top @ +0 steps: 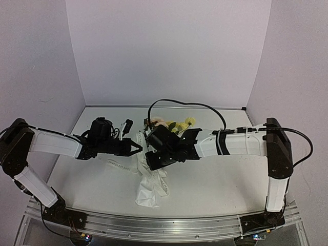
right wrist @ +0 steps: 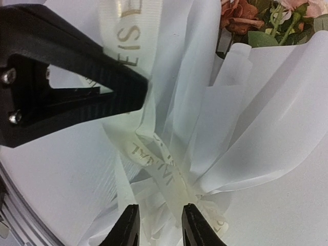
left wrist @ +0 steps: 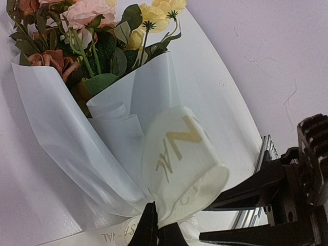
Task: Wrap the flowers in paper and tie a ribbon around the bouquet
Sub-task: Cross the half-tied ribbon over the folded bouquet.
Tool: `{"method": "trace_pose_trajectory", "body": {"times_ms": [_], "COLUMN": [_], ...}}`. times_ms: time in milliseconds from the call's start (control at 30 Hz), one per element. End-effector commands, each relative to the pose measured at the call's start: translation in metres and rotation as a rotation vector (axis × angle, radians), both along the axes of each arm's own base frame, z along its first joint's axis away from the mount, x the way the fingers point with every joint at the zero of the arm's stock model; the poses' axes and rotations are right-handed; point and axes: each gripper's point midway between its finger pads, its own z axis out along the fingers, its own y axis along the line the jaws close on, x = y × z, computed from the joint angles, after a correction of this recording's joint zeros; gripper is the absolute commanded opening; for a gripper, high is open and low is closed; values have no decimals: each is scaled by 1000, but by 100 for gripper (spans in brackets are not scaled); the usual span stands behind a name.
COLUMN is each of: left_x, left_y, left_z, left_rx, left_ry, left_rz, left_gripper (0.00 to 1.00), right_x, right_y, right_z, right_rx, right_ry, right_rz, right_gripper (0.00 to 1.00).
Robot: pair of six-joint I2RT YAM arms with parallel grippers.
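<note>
The bouquet lies mid-table, its flowers point(top: 177, 124) pointing away and the paper point(top: 150, 188) trailing toward the near edge. In the left wrist view, yellow, pink and orange flowers point(left wrist: 87, 31) stand out of the white paper cone point(left wrist: 61, 118). My left gripper point(left wrist: 160, 228) is shut on a loop of the lettered ribbon point(left wrist: 179, 154) at the cone's neck. My right gripper point(right wrist: 159, 223) is open, its fingers point(right wrist: 128, 228) on either side of a strand of ribbon point(right wrist: 154, 159) and of crumpled paper point(right wrist: 246, 128). Both grippers, left point(top: 137, 148) and right point(top: 151, 155), meet at the neck.
A loose end of ribbon point(top: 117, 165) lies on the table to the left of the bouquet. A metal rail point(top: 169, 225) runs along the near edge. A black cable point(top: 179, 101) arcs over the flowers. White walls close in the back and both sides.
</note>
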Motion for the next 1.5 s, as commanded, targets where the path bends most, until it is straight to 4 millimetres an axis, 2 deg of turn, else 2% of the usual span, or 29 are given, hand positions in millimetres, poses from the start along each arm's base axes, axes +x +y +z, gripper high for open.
{"method": "trace_pose_trajectory", "body": {"times_ms": [0, 500, 633, 833, 967, 1133, 1267, 1367, 1467], "left_x": [3, 3, 3, 3, 4, 2, 0, -4, -12], "left_y": [-3, -5, -5, -4, -4, -3, -5, -6, -10], "left_z": [24, 24, 23, 22, 21, 20, 22, 24, 28], "left_rx": [-52, -46, -41, -34, -30, -28, -40, -48, -66], "left_ry": [-65, -66, -63, -62, -61, -62, -64, -70, -70], "left_rz": [-6, -18, -19, -19, -15, -17, -34, -60, -114], "left_gripper": [0, 0, 0, 0, 0, 0, 0, 0, 0], "right_x": [17, 17, 20, 21, 16, 5, -3, -10, -21], "right_y": [-1, 16, 18, 12, 7, -10, -32, -63, -104], "right_z": [11, -5, -7, 15, 38, 51, 51, 41, 19], "right_rx": [-53, -66, -75, -44, 9, 59, 59, 12, -63], "right_ry": [-89, -70, -76, -102, -102, -68, -50, -38, -19], "right_rz": [-18, 14, 10, -12, -25, -58, -99, -161, -229], "right_gripper": [31, 32, 26, 4, 0, 0, 0, 0, 0]}}
